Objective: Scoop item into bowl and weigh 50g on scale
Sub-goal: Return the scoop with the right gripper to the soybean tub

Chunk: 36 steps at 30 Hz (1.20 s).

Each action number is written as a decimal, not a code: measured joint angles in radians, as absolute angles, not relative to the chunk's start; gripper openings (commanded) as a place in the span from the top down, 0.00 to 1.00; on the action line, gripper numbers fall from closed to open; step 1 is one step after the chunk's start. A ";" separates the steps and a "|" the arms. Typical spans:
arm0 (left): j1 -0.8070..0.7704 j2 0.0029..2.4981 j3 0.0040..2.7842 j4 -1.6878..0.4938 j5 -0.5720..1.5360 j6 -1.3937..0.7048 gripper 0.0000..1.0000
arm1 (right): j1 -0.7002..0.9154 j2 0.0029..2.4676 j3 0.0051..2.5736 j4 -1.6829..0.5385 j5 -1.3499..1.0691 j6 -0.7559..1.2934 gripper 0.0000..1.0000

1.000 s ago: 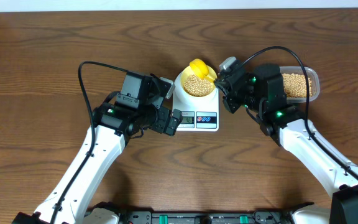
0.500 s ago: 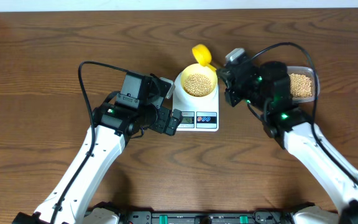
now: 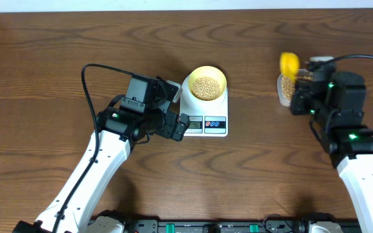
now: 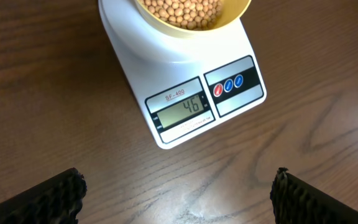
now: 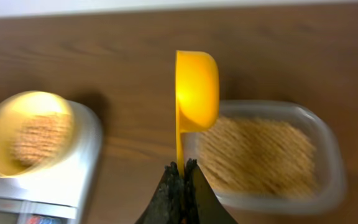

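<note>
bowl [image 3: 222, 80] w/ beans [image 3: 205, 87] sits on the scale [image 4: 166, 68], display [image 4: 184, 111] reads 46. left gripper [image 4: 179, 199] hangs just left of it, fingers spread wide, holding nothing. right gripper [image 5: 182, 177] is clamped on the yellow spoon [image 5: 196, 90], which is over the left edge of the clear container [image 5: 328, 162], well right of the scale.

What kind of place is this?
Probably a lab bench staging a kitchen weighing job: a wooden table, a scale carrying a bowl of beans, and a spoon held near a container.
</note>
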<state>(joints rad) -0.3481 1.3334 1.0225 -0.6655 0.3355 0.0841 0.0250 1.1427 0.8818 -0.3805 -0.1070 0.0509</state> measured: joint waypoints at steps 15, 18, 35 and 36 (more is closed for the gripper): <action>-0.348 1.333 1.023 -0.665 0.335 0.084 0.03 | -0.035 1.235 0.882 -0.430 0.011 0.053 0.99; -0.348 1.333 1.023 -0.665 0.335 0.084 0.03 | -0.035 1.276 0.882 -0.430 0.019 0.053 0.99; -0.348 1.333 1.023 -0.665 0.335 0.084 0.03 | -0.036 1.366 0.881 -0.416 -0.086 0.089 0.99; -0.348 1.333 1.023 -0.665 0.335 0.084 0.03 | -0.036 1.366 0.882 -0.414 -0.090 0.097 0.99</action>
